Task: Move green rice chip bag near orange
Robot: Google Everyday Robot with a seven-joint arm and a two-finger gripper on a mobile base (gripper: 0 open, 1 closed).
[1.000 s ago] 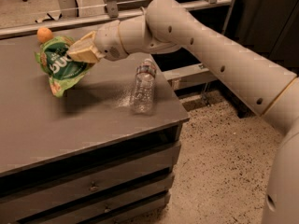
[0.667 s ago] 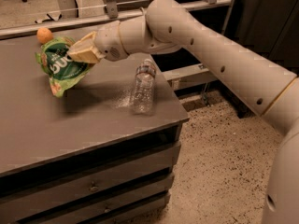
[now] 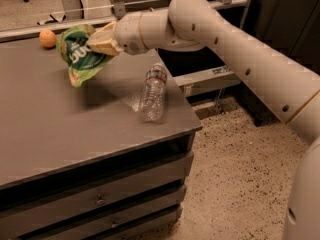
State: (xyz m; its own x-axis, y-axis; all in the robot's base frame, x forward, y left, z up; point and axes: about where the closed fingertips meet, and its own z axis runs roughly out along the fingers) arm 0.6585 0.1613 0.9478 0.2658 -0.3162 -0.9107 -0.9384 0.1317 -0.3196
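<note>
- While the green rice chip bag [image 3: 76, 56] is held up over the far left part of the table [image 3: 60, 134], it is seen close to the orange [image 3: 47, 38], just to the right of it, and a shadow is cast under it.
- The gripper [image 3: 96, 43] is found at the bag's right side, and its jaws are closed tight on a crumpled fold of the bag.
- The bag is judged to be light, soft and crinkly, so it is bent by the grip and hangs down.
- The chips inside could be broken by a hard squeeze.
- A hold on the flat edge is thought best, since the puffy middle may slip.
- The water bottle [image 3: 153, 91] is seen well apart, nearer the table's right edge.
</note>
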